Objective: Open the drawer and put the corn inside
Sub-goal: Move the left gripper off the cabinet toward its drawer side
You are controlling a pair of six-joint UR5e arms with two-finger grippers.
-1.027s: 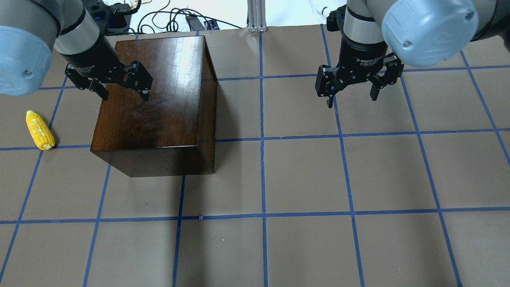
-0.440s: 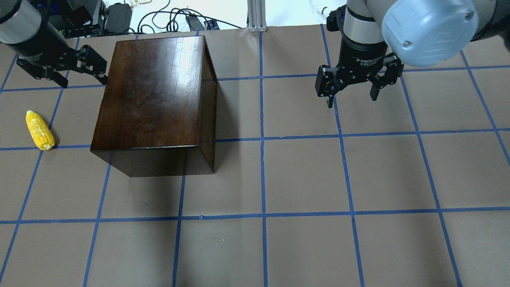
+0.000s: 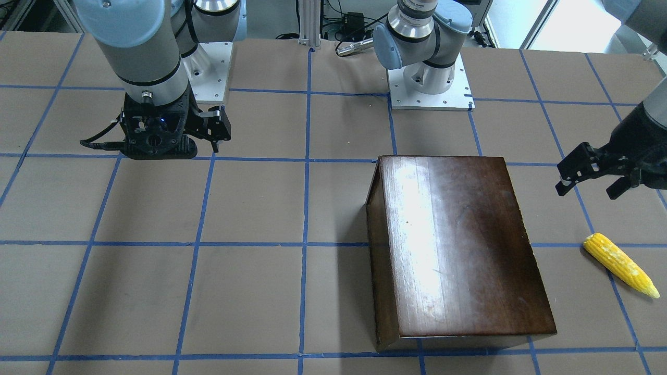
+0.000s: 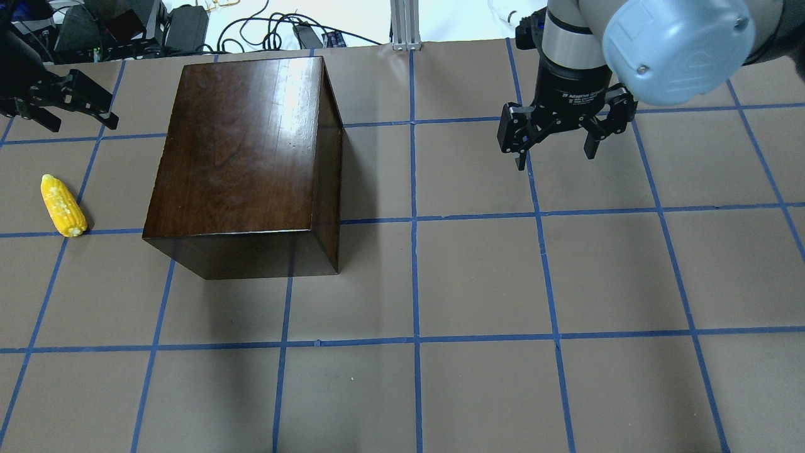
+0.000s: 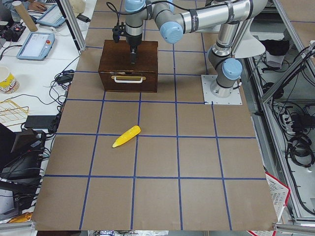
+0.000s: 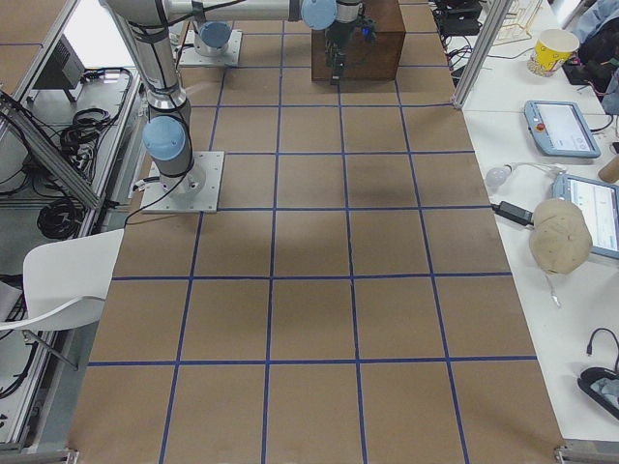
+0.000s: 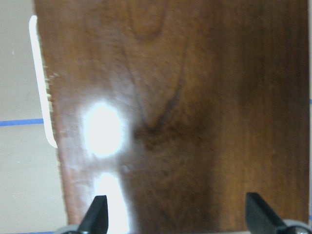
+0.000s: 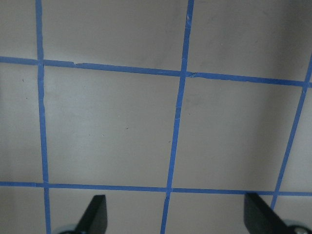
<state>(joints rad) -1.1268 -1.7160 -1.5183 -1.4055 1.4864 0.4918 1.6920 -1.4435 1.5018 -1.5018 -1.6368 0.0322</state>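
White "Adaptive" lettering [image 4: 582,95] above the right gripper [image 4: 555,158]

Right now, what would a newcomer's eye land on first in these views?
The glossy dark brown box stands on the robot's left half of the table, with the yellow corn lying apart on its outer side. Both grippers are open and empty: the left gripper hovers near the corn, the right gripper over bare table.
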